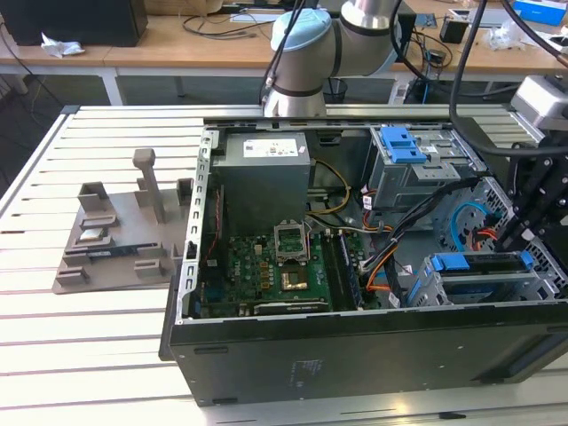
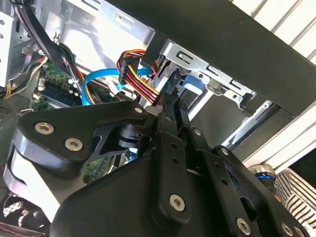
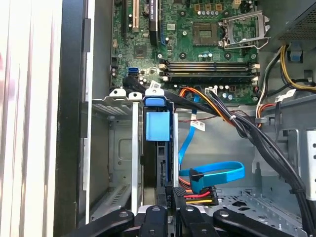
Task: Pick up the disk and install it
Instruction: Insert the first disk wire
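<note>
The disk (image 1: 484, 269) sits on edge inside the grey drive cage (image 1: 424, 286) at the open computer case's corner on the exterior view's right, its blue rail along the top. In the first wrist view I look along the disk's blue rail (image 3: 157, 126), which is held between the cage's metal walls (image 3: 116, 148). My gripper (image 1: 517, 238) hangs over the disk's end. In both wrist views its black fingers lie close together, shut, with the tips (image 3: 172, 193) (image 2: 173, 104) against the disk's near end. I cannot tell whether they pinch it.
Inside the case lie the motherboard (image 1: 266, 271), a grey power-supply box (image 1: 266, 173) and a second cage with a blue latch (image 1: 404, 146). A blue cable (image 3: 212, 173) and multicoloured wires (image 2: 140, 81) run beside my fingers. A grey fixture (image 1: 115, 235) stands on the slatted table.
</note>
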Motion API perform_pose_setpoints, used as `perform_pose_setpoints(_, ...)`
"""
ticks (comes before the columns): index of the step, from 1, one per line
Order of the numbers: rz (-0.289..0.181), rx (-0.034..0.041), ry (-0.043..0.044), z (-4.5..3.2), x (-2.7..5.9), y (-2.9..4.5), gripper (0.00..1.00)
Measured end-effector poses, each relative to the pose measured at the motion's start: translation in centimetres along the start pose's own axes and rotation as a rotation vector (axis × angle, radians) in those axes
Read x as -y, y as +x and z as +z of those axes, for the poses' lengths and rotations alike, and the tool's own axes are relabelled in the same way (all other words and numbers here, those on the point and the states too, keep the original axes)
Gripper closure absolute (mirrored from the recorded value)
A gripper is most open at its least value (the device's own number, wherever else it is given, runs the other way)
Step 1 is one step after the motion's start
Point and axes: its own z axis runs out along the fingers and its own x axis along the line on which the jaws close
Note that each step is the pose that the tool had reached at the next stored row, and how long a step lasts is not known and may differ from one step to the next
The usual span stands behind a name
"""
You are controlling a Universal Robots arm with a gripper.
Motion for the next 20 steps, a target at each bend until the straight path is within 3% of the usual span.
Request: perform_pose_setpoints(20,0.0,-0.0037,0.0,1.03,-0.1,0.15,0.84)
